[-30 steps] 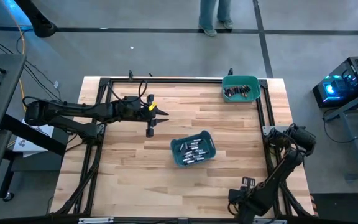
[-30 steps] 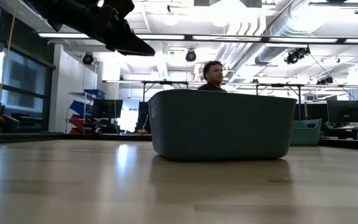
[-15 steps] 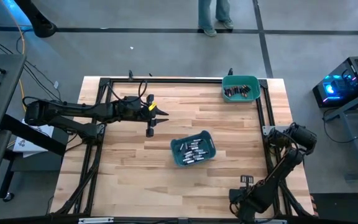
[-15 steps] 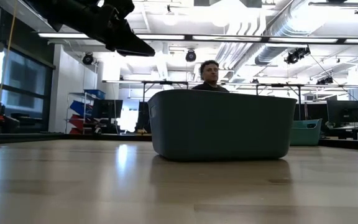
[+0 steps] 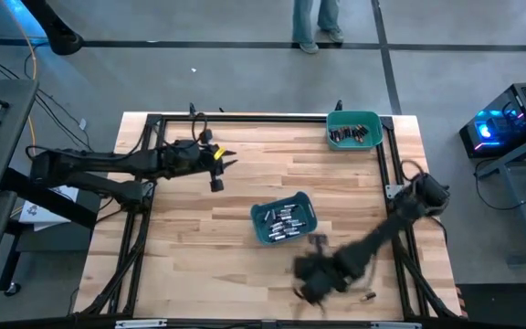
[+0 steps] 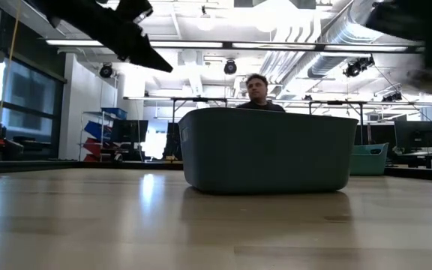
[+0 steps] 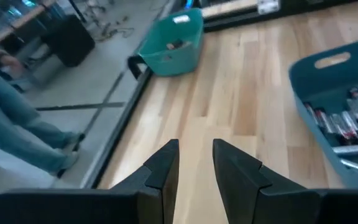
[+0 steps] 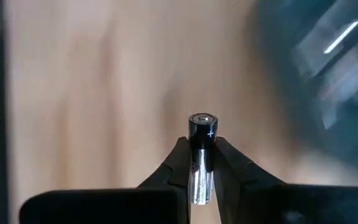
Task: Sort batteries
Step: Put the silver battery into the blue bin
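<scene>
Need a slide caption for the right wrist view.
Right end effector clamps a single battery, plus end forward, above the wooden table.

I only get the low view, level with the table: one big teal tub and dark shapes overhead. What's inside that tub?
Observer: From above, the tub holds a heap of small batteries, some silvery and some dark.
Operator: Is either arm holding one?
Observer: Yes. The right gripper is shut on a battery, plus end pointing away from the wrist.
Operator: And the other arm?
Observer: The left gripper is empty, fingers a little apart, over bare wood on the left part of the table.
Operator: What about the small teal tub at the back?
Observer: That smaller tub sits at the far right corner with dark batteries inside.
</scene>
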Controlling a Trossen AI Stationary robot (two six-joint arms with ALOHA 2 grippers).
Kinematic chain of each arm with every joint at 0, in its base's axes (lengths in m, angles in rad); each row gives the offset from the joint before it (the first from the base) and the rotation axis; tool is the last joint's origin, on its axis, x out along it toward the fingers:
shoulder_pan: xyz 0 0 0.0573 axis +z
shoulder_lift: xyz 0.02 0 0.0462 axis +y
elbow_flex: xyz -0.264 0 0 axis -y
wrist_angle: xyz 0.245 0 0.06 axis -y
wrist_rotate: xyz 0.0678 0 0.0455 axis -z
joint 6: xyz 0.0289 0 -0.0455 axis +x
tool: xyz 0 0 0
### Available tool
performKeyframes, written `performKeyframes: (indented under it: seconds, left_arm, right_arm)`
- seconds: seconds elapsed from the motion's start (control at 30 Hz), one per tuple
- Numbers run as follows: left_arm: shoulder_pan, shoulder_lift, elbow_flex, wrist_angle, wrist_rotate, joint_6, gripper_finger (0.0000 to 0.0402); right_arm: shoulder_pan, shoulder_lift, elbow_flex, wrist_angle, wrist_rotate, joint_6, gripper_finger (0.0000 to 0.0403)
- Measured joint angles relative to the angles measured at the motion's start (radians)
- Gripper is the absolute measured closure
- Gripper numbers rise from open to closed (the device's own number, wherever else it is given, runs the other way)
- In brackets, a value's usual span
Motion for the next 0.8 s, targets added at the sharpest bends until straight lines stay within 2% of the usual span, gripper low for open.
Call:
performKeyframes:
  seconds: [0.07, 0.17, 0.43, 0.57, 0.8]
  left_arm:
    - [0.0, -0.028, 0.0, -0.011, -0.011, 0.006, 0.0312]
    - [-0.003, -0.062, 0.0, -0.046, -0.011, 0.006, 0.0312]
    - [-0.005, -0.095, 0.0, -0.195, -0.012, -0.054, 0.0312]
    - [-0.008, -0.09, 0.0, -0.222, -0.012, -0.074, 0.0312]
    - [-0.019, -0.091, 0.0, -0.217, -0.012, -0.065, 0.0312]
  right_arm:
    - [-0.077, -0.001, 0.057, 0.015, 0.076, -0.087, 0.0381]
    - [-0.202, -0.001, 0.093, 0.068, 0.078, -0.194, 0.0381]
    - [-0.499, 0.027, 0.026, 0.137, -0.132, -0.352, 0.0382]
    - [-0.553, 0.059, 0.017, 0.112, -0.223, -0.406, 0.0382]
    - [-0.558, 0.105, 0.017, 0.022, -0.232, -0.476, 0.0382]
